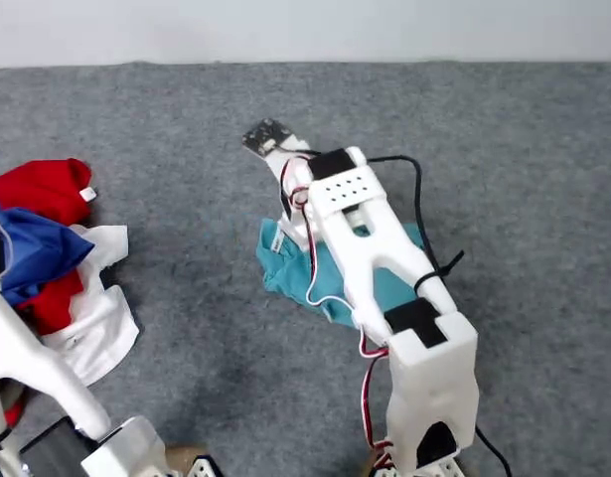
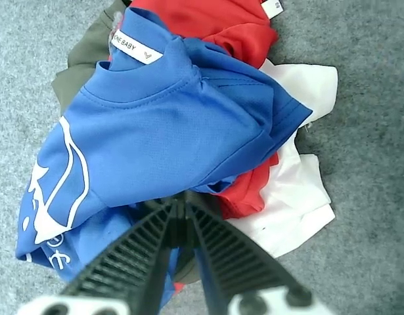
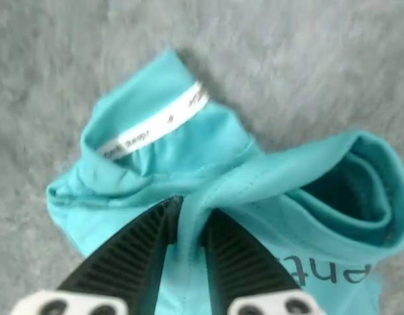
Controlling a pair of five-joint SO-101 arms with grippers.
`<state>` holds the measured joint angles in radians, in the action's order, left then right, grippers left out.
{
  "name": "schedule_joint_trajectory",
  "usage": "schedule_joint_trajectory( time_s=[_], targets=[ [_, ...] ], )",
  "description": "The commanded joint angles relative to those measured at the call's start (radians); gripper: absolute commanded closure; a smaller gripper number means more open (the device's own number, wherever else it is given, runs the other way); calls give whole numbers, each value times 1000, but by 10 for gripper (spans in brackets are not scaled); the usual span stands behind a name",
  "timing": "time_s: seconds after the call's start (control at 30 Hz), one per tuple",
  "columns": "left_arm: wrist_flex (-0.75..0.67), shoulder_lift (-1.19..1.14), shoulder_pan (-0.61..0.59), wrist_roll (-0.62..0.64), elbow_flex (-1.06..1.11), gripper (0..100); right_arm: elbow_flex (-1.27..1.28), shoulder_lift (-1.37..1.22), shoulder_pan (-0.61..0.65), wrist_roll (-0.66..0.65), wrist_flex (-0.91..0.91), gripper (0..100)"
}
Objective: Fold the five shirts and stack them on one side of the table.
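Teal shirt [image 3: 123,190], frame middle: soft, light, floppy; grab by edge. Right gripper [image 3: 188,210] pinches its fold. Left gripper [image 2: 184,205] fingers pressed together above blue shirt [image 2: 162,131].

Bench [image 1: 543,149]: covered in grey, felt-like matting with a short fuzzy nap, the same plain grey all across.
Wall [image 1: 305,30]: a pale, whitish strip running along the far edge of the bench.
Light: soft and even from above, casting faint shadows on the grey.
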<state>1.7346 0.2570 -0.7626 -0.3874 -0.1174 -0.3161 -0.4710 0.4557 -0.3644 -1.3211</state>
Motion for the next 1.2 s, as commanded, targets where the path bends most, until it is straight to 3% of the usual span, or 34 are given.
schedule_joint_trajectory(
  time_s=[0.0, 0.2, 0.37, 0.47, 0.6, 0.87, 1.0, 1.17],
  targets=[
    [18, 44, 9, 11, -5, 984, -137, -15, 25, 8, -4, 965],
    [18, 43, 9, 11, -4, 984, -273, -70, 105, 9, -148, 766],
    [18, 43, 9, 11, -4, 984, -367, -81, 111, 9, -245, 755],
    [18, 43, 9, 11, -4, 984, -420, -77, 82, 5, -317, 811],
    [18, 43, 9, 11, -4, 984, -463, -82, 5, 3, -404, 998],
    [18, 43, 9, 12, -4, 984, -462, -183, -122, -57, -461, 990],
    [18, 43, 8, 12, -4, 984, -462, -260, -22, -55, -469, 990],
    [18, 43, 8, 12, -4, 984, -470, -266, 209, -54, -472, 990]
  ],
)
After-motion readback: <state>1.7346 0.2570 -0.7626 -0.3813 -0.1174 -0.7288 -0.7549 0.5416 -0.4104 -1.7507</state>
